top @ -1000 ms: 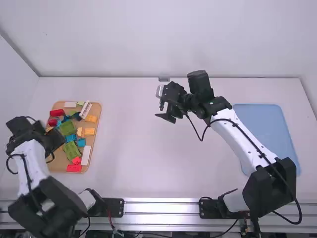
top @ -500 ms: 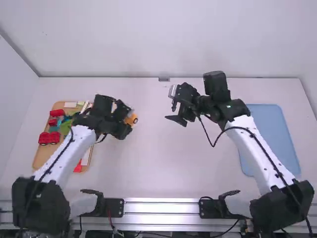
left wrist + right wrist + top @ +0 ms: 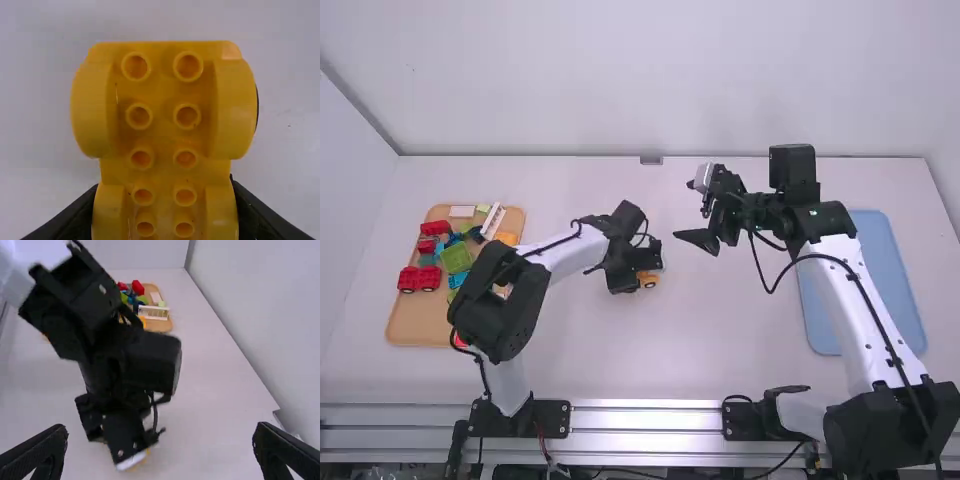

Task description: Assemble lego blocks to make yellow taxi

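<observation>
Although a part is in hand, progress: barely begun, it seems; no joined taxi stands on the table.
Blue mat point(image 3: 885, 285): flat at right.
Wooden tray point(image 3: 415, 322): at left, bearing a red wheeled base point(image 3: 418, 279), a green block point(image 3: 456, 257) and, farther back, a yellow block point(image 3: 507, 239) among other loose pieces.
Yellow car base point(image 3: 165, 100): left of centre, right of the tray, its visible studs bare; whether it touches the table cannot be told.
Left gripper point(image 3: 164, 190): fingers closed on both sides of that yellow base.
Right gripper point(image 3: 161, 430): a little farther off and to the right, fingers spread wide, gripping nothing.
Left to do: likely set the base down, then fetch and press on the upper blocks, yellow ones included.
</observation>
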You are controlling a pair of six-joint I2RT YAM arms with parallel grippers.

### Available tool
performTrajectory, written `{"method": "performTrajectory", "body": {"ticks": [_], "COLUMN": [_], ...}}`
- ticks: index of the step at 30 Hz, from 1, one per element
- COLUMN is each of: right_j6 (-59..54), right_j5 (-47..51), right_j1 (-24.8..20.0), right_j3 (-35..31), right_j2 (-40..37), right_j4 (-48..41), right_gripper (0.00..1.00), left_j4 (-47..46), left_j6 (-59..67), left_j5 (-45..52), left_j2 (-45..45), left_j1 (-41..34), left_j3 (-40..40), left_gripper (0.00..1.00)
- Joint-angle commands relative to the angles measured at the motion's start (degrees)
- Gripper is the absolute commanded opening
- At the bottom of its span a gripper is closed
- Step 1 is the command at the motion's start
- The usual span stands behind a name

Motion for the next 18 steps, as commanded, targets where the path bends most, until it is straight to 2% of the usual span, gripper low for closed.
{"method": "performTrajectory", "body": {"ticks": [1,12,13,14,15,17,18], "right_j6": [0.00,-1.51,-1.53,-1.53,-1.53,-1.09,0.11], "right_j5": [-2.21,-1.84,-1.86,-1.86,-1.86,-2.16,-2.27], "right_j1": [-0.44,-0.28,-0.26,-0.28,-0.28,-0.28,-0.26], "right_j3": [-0.42,-0.44,-0.44,-0.44,-0.44,-0.44,-0.44], "right_j2": [0.17,0.37,0.57,0.70,0.90,1.16,1.49], "right_j4": [0.00,0.02,0.20,0.42,0.48,1.33,2.34], "right_gripper": [0.99,0.99,0.99,0.99,0.99,0.99,0.99], "left_j4": [-0.22,3.19,2.97,2.97,3.43,3.87,4.31], "left_j6": [6.05,7.19,6.97,6.97,6.75,6.03,4.76], "left_j5": [-0.31,-1.60,-1.88,-1.86,-1.88,-2.14,-2.16], "left_j2": [0.61,0.79,0.79,0.76,0.76,0.76,0.76], "left_j1": [-1.09,-0.76,-0.83,-0.79,-0.70,-0.76,-0.74], "left_j3": [0.26,-4.35,-4.35,-4.35,-4.28,-3.82,-3.32], "left_gripper": [0.17,0.29,0.43,0.48,0.69,0.99,0.99]}}
